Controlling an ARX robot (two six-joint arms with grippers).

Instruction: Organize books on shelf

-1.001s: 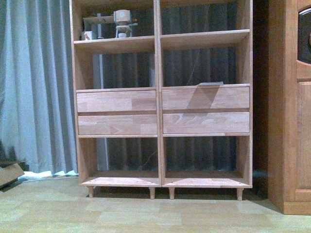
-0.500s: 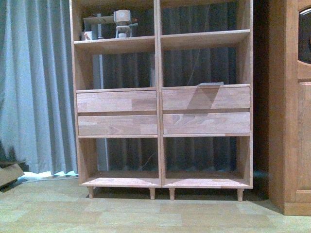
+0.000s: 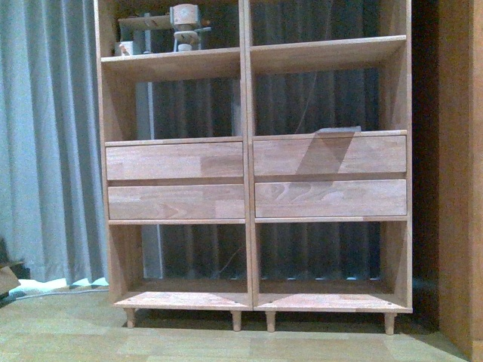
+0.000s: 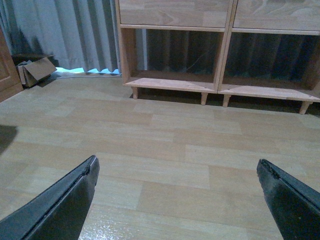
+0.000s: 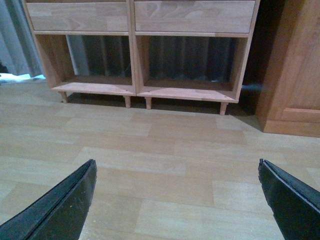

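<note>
The light-wood shelf (image 3: 249,143) fills the front view, with four drawer fronts across its middle and open compartments above and below. A thin grey-teal flat thing (image 3: 337,130) lies on the ledge above the right drawers; I cannot tell whether it is a book. The white-spined book is not in view. My left gripper (image 4: 177,200) is open and empty, low over the floor in front of the shelf's bottom compartments (image 4: 215,80). My right gripper (image 5: 176,200) is open and empty too, facing the shelf's base (image 5: 135,75). Neither arm shows in the front view.
A grey curtain (image 3: 45,151) hangs left of the shelf. The darker wooden cabinet (image 5: 295,75) stands close on its right. A cardboard box (image 4: 35,70) lies on the floor by the curtain. A small wooden figure (image 3: 185,26) stands on the upper left shelf.
The front view has come closer to the shelf, which now looks larger. The dark cabinet has slid almost out at the right edge.
</note>
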